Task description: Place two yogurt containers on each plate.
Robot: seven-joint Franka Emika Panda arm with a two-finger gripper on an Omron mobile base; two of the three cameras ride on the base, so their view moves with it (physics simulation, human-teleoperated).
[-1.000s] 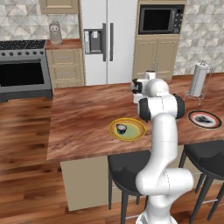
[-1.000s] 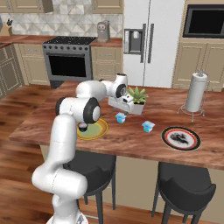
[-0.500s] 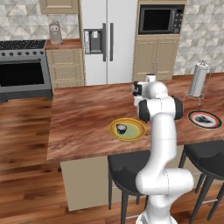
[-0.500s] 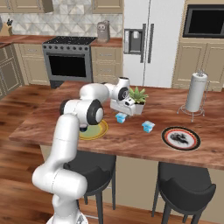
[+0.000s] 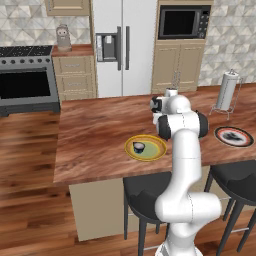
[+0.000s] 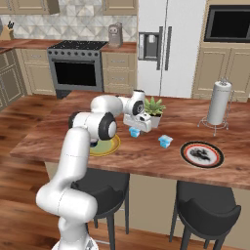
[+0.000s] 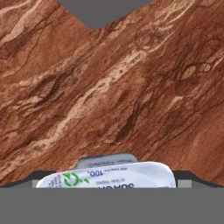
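Light blue yogurt cup (image 7: 107,174), white printed lid, apparently squarish.

yellow-rimmed plate (image 5: 145,148), red-black-rimmed plate (image 6: 202,155), light blue cups (image 6: 165,141)

The claw (image 6: 138,128) has swung down and toward the light blue yogurt cup (image 6: 134,132) on the tabletop (image 6: 146,151); that cup now sits right below it.
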